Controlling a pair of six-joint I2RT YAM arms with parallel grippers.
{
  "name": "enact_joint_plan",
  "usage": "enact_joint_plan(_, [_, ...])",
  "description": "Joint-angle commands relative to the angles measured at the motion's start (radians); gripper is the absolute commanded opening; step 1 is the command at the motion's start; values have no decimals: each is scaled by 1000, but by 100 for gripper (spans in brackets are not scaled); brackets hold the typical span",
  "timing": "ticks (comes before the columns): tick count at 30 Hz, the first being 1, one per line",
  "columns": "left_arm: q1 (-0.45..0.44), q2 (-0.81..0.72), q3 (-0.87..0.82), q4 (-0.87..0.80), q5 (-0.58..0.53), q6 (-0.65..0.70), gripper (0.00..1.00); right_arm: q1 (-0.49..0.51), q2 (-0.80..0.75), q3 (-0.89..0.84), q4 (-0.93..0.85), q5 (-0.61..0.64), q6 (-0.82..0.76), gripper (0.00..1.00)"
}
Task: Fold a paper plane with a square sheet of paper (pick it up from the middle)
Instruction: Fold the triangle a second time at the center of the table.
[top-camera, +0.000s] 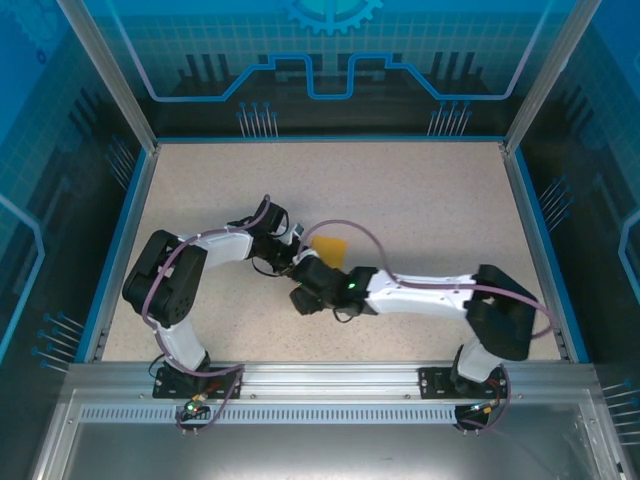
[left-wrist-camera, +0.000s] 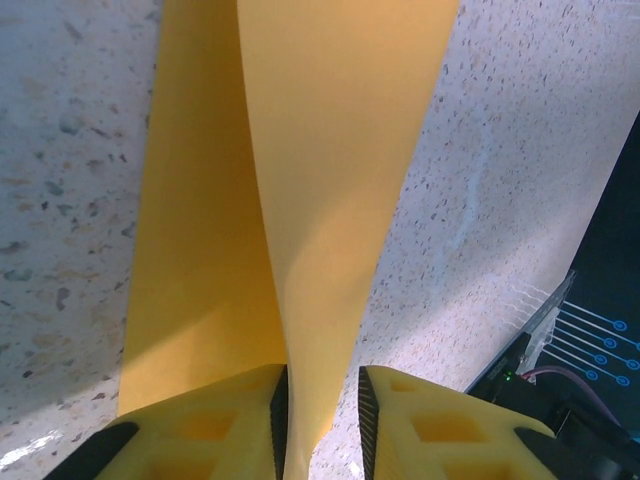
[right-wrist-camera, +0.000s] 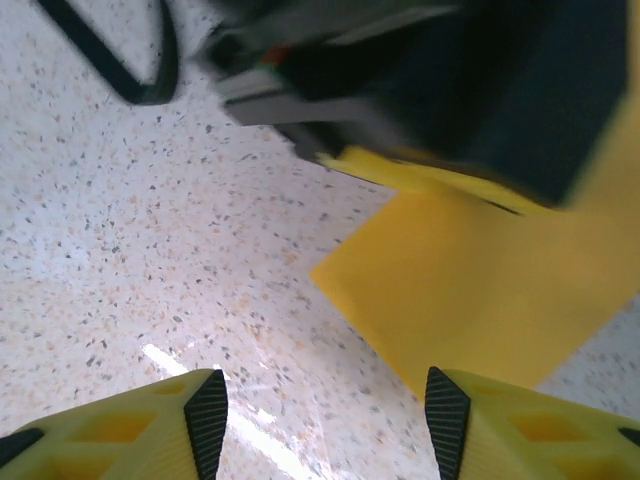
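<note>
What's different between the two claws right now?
The left gripper has its jaws narrow, the sheet of paper rising between them; the right gripper has them wide, nothing between. The left sits over paper, the right over bare table. Both have yellow fingers.

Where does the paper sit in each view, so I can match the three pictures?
Top external: paper at the table's centre, where the two arms meet.
Left wrist: paper down the middle, top edge to between the fingers.
Right wrist: paper right of centre, reaching the right edge.
Shared landmark: the speckled table.
</note>
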Motion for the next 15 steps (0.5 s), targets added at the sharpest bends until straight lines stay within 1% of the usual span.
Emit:
enact_joint_plan(1, [1,-28,26,-31,8,-14,24,34,89,101,-166,205,-4,59])
enact_joint_plan(4, [1,-25,26,-36,7,-12,24,46,159,163,-217,242,13,59])
enact_joint_plan(8, [2,-25,27,-42,8,-10,24,58,203,207,-263,285,30,58])
enact_joint_plan(12, [0,-24,31,-47,10,-6,25,58,224,212,-251,277,26,55])
enact_joint_plan(15, [1,-26,35,-51,13,-6,25,58,233,222,-257,283,31,51])
